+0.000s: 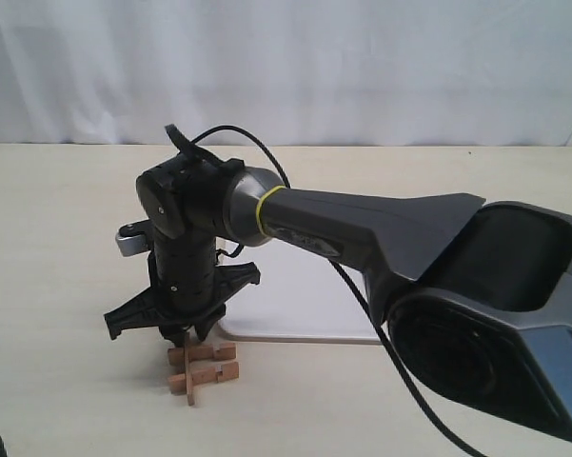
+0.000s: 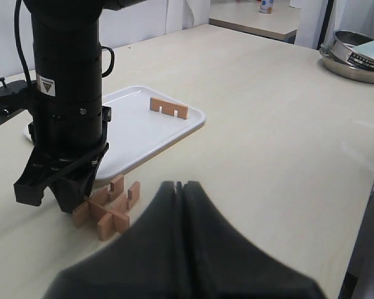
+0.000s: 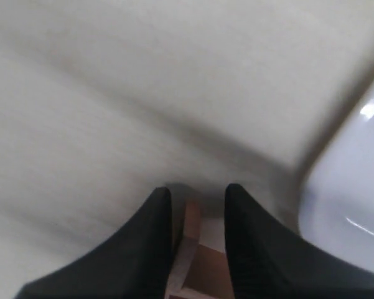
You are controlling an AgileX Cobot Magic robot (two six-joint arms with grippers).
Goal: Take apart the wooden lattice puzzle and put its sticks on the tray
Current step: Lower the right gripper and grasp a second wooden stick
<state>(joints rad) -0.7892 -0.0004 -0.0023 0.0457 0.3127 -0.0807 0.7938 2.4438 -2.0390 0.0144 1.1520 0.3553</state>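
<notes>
The wooden lattice puzzle [image 1: 203,366] is recorded on the table [image 1: 67,238] just beside the tray [image 2: 143,134], on which one stick [image 2: 168,108] lies; the right gripper [image 1: 183,335] is positioned astride part of the puzzle, grip not determinable, and the left gripper [image 2: 181,185] is held clenched, empty.

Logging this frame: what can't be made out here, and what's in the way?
- Exterior view: the right gripper and its arm hide most of the tray and the stick on it.
- Right wrist view: blur. Whether the jaws clamp the wooden lattice puzzle or only straddle it is unclear.
- Left wrist view: the shut left gripper covers the table nearest the camera, and the right gripper hides one end of the puzzle.
</notes>
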